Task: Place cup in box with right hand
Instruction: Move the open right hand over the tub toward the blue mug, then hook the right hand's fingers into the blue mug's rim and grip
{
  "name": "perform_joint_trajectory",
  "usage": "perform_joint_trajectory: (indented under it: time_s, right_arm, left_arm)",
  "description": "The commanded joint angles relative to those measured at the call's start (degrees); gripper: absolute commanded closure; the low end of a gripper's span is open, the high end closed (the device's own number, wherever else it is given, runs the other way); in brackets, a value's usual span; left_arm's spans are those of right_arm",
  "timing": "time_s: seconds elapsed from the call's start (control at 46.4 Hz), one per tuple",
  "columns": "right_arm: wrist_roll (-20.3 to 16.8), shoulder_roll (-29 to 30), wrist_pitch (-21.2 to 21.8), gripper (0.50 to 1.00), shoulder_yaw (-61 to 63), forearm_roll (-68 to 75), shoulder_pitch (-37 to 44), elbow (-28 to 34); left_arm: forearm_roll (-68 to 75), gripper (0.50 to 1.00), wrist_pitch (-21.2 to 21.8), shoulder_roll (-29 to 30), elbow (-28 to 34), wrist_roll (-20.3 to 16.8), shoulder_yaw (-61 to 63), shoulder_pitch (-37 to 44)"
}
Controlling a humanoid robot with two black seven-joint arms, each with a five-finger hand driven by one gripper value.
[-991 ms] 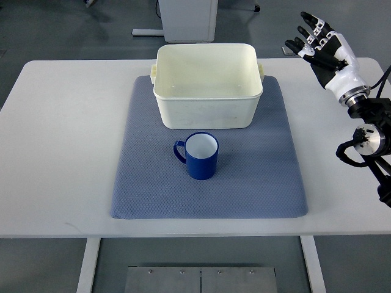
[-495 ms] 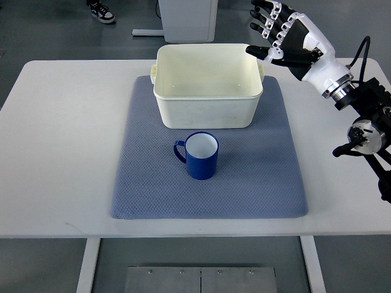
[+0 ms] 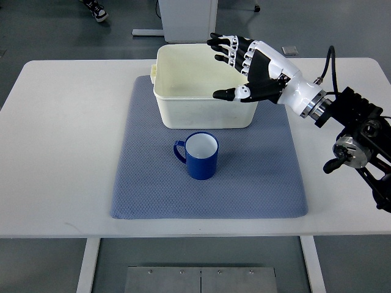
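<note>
A: Cup?
B: Blue mug (image 3: 202, 155), upright on the grey textured mat (image 3: 263, 177), just in front of the cream plastic box (image 3: 183, 110). Handle points left.
A: Right hand?
B: Right hand (image 3: 247, 64) over the box's right side, fingers (image 3: 223, 44) spread, holding nothing.
A: Anything else?
B: White table (image 3: 61, 152), a person's shoe (image 3: 95, 9) on the floor beyond it.

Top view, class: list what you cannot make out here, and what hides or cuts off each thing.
- Right part of the box interior: covered by the right hand.
- Left arm: out of frame.
- Blue cup base and far outer wall: hidden by its own body.
- Sneaker at the top edge: its wearer cut off.
</note>
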Motion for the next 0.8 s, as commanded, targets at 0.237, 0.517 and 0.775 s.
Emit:
perform_joint_trajectory:
  time_s: [0.237,0.517,0.775]
  right_arm:
    - [-0.74,0.28,-0.07,0.502,-4.82,-2.13,0.00,0.32]
    - [-0.65,1.07,-0.24,0.502,-7.38,-2.75,-0.53,0.14]
    - [-0.65,1.78,-0.33,0.502,-7.90,-3.27,-0.88,-0.82]
  left_arm:
    - [0.03,0.500,0.00,0.00,0.00,-0.01,0.02,0.04]
    - [-0.06,0.500,0.00,0.00,0.00,-0.01,0.02,0.04]
    - [0.03,0.500,0.00,0.00,0.00,-0.01,0.02,0.04]
